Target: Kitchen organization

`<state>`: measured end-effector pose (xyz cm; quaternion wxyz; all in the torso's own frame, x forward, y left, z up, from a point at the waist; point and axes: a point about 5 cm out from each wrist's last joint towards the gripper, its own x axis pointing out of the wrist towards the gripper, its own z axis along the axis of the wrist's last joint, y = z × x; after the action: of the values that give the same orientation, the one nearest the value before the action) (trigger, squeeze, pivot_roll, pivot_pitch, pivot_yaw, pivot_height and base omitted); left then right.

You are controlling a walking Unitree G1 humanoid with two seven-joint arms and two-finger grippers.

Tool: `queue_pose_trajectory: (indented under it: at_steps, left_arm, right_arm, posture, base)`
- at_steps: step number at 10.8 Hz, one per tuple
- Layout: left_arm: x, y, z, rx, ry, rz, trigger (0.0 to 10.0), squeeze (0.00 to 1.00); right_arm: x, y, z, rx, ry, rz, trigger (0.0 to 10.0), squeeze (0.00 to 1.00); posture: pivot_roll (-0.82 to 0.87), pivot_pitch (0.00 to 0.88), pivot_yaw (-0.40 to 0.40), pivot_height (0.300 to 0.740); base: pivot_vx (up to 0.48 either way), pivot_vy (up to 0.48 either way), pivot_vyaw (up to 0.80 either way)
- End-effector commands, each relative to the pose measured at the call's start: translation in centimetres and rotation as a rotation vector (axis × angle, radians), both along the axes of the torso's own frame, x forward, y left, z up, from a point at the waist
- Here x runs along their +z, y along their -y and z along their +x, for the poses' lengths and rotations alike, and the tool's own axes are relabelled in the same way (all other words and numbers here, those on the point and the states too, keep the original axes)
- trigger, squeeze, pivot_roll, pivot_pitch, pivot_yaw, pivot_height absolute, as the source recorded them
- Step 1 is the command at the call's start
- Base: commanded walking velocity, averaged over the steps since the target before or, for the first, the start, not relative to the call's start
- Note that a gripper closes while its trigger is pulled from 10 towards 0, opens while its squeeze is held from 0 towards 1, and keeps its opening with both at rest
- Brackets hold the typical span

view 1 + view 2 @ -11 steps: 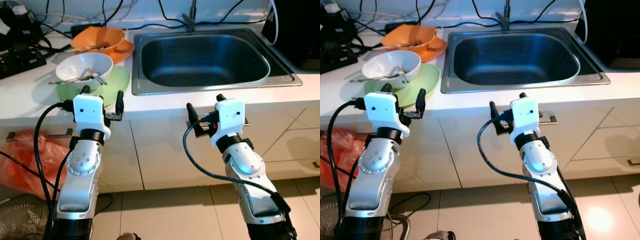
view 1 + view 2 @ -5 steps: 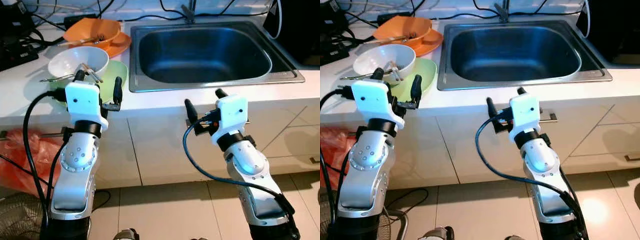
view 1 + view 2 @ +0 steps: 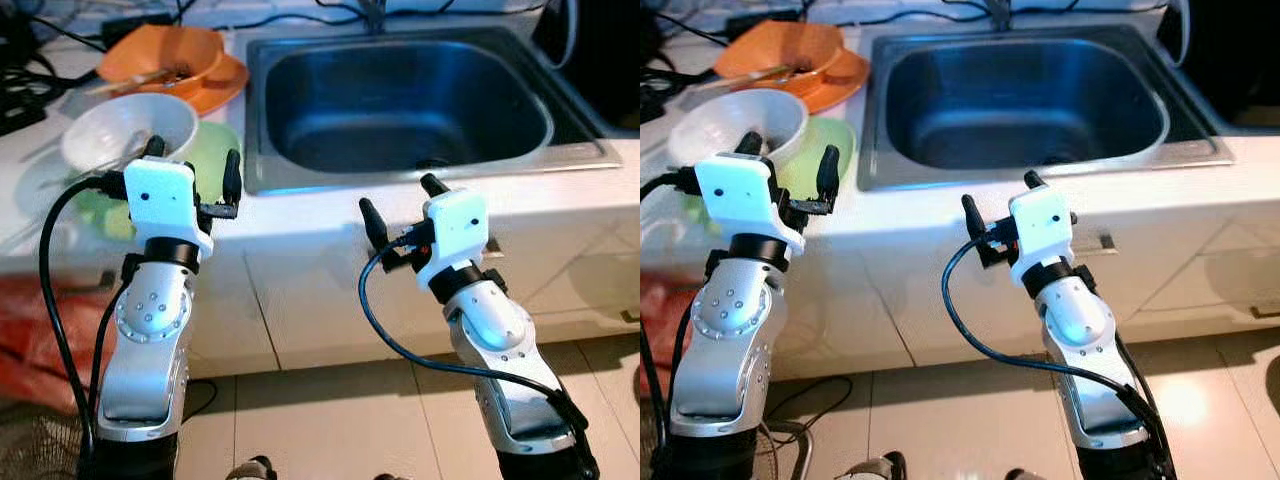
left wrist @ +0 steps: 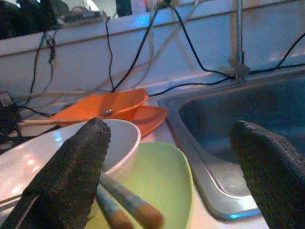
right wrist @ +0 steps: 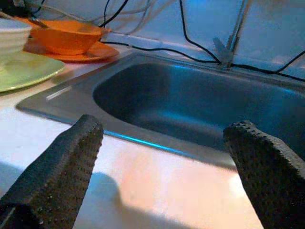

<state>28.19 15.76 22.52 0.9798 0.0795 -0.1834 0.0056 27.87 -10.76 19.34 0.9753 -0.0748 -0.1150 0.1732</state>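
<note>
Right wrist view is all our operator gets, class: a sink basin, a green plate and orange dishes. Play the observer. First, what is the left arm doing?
Observer: The left gripper is raised at the counter edge, fingers apart, just before the white bowl.
Operator: Anything in that bowl?
Observer: Utensil handles stick out over its rim, seen in the left wrist view; the bowl sits on the green plate.
Operator: And what is below the counter?
Observer: White cabinet fronts and a tiled floor; the right gripper hangs open before the sink.

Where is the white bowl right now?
The white bowl sits on the green plate on the counter left of the sink, in front of the orange bowl, just beyond the open left gripper.
</note>
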Motion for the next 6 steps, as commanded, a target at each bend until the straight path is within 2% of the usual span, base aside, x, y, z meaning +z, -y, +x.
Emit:
queue_pose_trajectory:
  at_steps: [1, 6]
  left_arm:
    - [0.70, -0.35, -0.31, 0.014, 0.025, -0.003, 10.0, 0.00]
    - [0.67, -0.60, -0.18, 0.031, 0.019, 0.003, 10.0, 0.00]
  right_arm:
    - [0.17, -0.18, -0.37, 0.010, 0.016, -0.006, 10.0, 0.00]
    - [0.15, -0.26, -0.06, 0.019, 0.024, -0.021, 10.0, 0.00]
  posture:
    - [0.05, 0.190, 0.035, 0.740]
    - [0.06, 0.182, 0.031, 0.740]
  base:
    - [0.300, 0.307, 0.00]
    - [0.000, 0.000, 0.00]
